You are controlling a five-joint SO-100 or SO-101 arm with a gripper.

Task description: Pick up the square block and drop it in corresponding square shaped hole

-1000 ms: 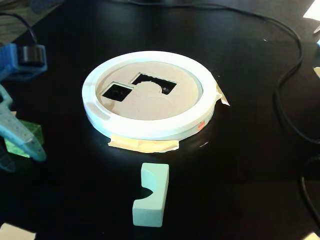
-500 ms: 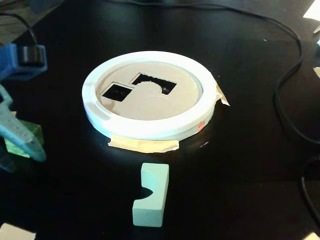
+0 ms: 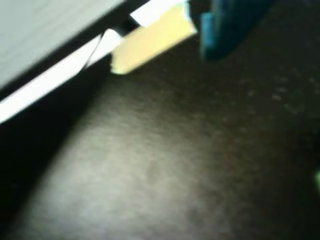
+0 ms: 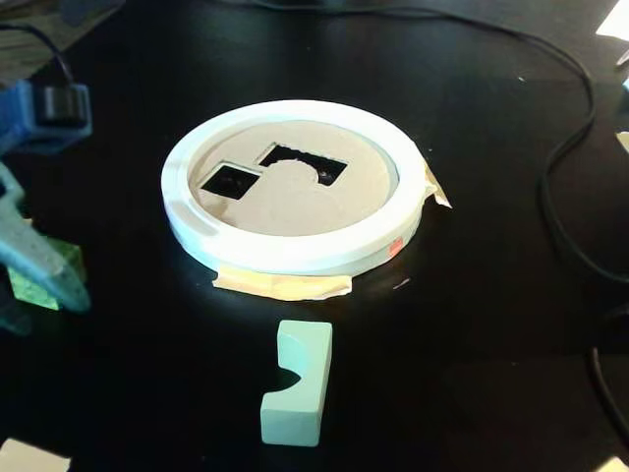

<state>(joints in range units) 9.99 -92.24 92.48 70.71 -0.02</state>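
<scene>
The green square block [image 4: 28, 289] lies at the far left of the fixed view, mostly hidden behind a teal finger [image 4: 44, 264] of my gripper [image 4: 49, 280]. The jaws are open and do not grip it. The white ring [image 4: 295, 258] holds a cardboard plate with a square hole [image 4: 231, 181] and a larger notched hole [image 4: 303, 163]. The blurred wrist view shows one blue finger [image 3: 227, 27] at top right, a pale wood-grained surface at top left and a green sliver [image 3: 317, 181] at the right edge.
A pale green notched block [image 4: 295, 385] lies in front of the ring. Yellow tape [image 4: 280, 285] sticks out under the ring, and also shows in the wrist view [image 3: 150, 42]. Black cables [image 4: 555, 177] run along the right side of the black table.
</scene>
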